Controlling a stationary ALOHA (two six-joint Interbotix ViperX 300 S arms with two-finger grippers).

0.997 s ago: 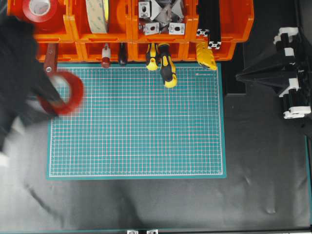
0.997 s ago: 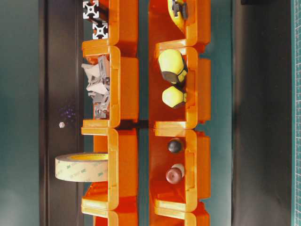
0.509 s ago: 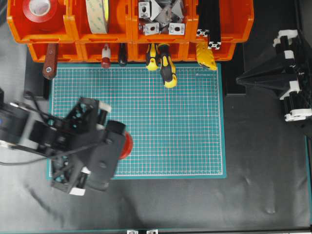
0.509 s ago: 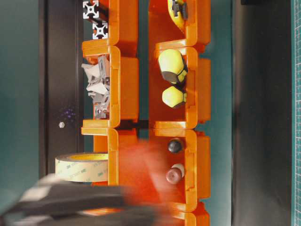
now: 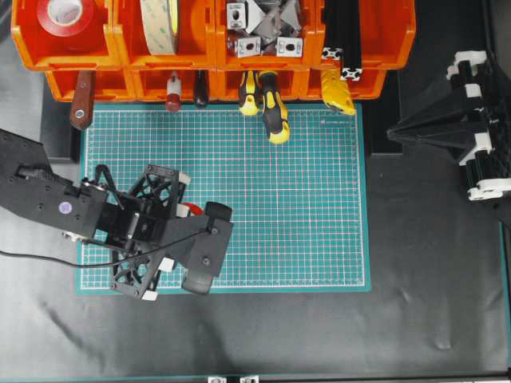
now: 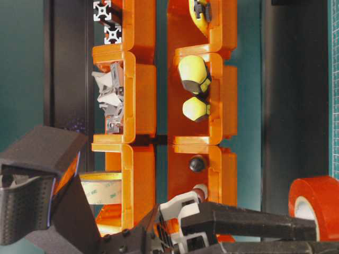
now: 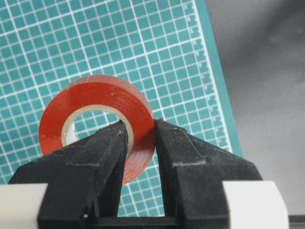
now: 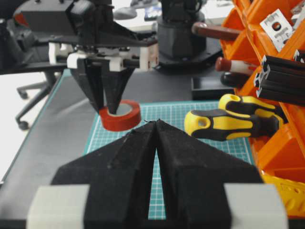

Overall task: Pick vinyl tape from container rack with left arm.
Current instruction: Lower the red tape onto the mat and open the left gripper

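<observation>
The left claw pinches the vinyl tape, one finger through the core and the other against the red outer face. In the overhead view the roll hangs low over the green mat toward its 8 o'clock corner, nearly hidden under the left arm; it does not touch the mat.

At 12 o'clock of the mat stands the container rack. Its upper bins hold a second red roll, a cream tape roll, metal brackets and black aluminium profiles. From the lower bins the yellow-and-black screwdrivers stick out over the mat's top edge, with a brown-handled tool at 11 o'clock. Nothing lies on the mat around the roll.

The right claw is pressed together with nothing in it, parked over the black bench at 3 o'clock, well apart from the mat.

A second ago the left arm was a blur at the mat's 10 o'clock corner with the roll just below the rack; half a second ago it was lower, over the 7 o'clock edge. Now it is sharp and the roll sits near 8 o'clock. The rack's contents and the right arm are unchanged.
</observation>
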